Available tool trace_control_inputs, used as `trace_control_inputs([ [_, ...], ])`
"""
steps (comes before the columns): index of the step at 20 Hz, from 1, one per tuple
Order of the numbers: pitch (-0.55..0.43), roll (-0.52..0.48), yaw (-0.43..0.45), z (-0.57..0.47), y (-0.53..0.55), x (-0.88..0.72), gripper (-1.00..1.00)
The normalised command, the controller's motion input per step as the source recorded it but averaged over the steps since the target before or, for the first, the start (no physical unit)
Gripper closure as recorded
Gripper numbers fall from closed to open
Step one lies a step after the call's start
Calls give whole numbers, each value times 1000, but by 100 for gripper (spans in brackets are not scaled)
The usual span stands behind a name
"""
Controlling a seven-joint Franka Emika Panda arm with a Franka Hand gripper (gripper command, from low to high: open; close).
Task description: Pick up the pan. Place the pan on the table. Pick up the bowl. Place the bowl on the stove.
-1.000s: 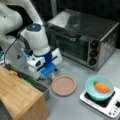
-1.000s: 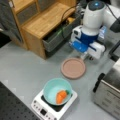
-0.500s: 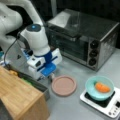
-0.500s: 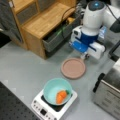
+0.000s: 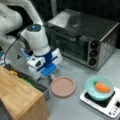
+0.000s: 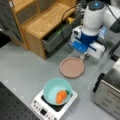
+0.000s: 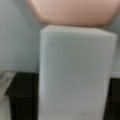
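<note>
Already the pan (image 5: 63, 86) lies flat on the table (image 6: 22, 72), and the bowl (image 6: 57, 91) sits on the stove (image 6: 53, 107). The gripper (image 5: 50, 76) is low at the pan's handle (image 7: 75, 72); whether it grips cannot be told.

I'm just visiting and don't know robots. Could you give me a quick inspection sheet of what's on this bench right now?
Surface: grey table, flat.
Pan: pinkish-brown pan lies on the table; its white handle fills the wrist view.
Bowl: teal bowl sits on the stove, with an orange object inside.
Clutter: green and yellow items in the grey bin beside the wooden block.
Claw: the claw is low at the pan's handle end, at a front view's left of the pan; its grip is hidden.
Cables: a black cable loops along the arm.
Surroundings: silver toaster oven behind the pan.
</note>
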Motion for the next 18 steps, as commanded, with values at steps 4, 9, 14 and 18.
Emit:
trace_control_inputs([
  [4, 10, -27, 148, 103, -73, -138, 100],
  [9, 108, -26, 144, 284, -60, -73, 100],
  [14, 159, -11, 136, 359, -45, 151, 100],
  [18, 226, 11, 97, 397, 10, 328, 100],
])
